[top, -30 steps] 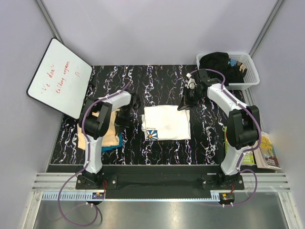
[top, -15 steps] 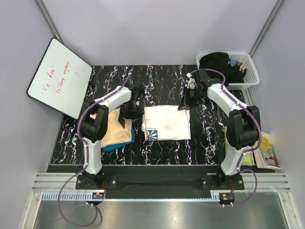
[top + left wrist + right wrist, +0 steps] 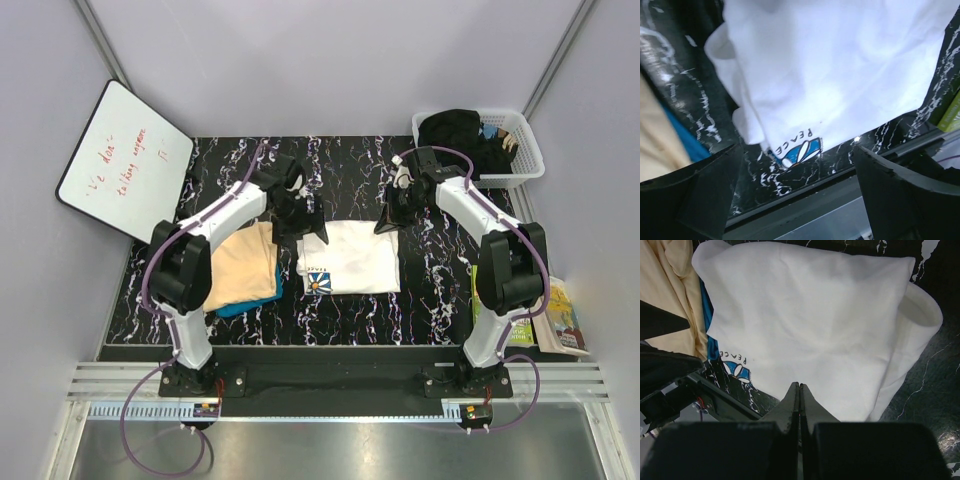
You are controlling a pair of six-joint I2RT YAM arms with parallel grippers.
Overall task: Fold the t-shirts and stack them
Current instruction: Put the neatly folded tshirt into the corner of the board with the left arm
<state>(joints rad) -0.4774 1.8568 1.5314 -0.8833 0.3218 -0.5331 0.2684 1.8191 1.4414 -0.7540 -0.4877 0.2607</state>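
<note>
Top external: outstretched left end effector [image 3: 314,234] wide open over white t-shirt [image 3: 355,255], right end effector [image 3: 386,224] closed.

The overhead camera looks down on everything; both wrist cameras sit close over the same white t-shirt [image 3: 352,252].

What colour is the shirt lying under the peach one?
Teal-blue; the shirt shows best from the top camera.

Black white-veined table [image 3: 350,170]: folded white t-shirt [image 3: 355,255] at centre, teal-blue t-shirt [image 3: 238,306] under peach one [image 3: 240,265] at left, white basket [image 3: 530,165] at rear right corner.
</note>
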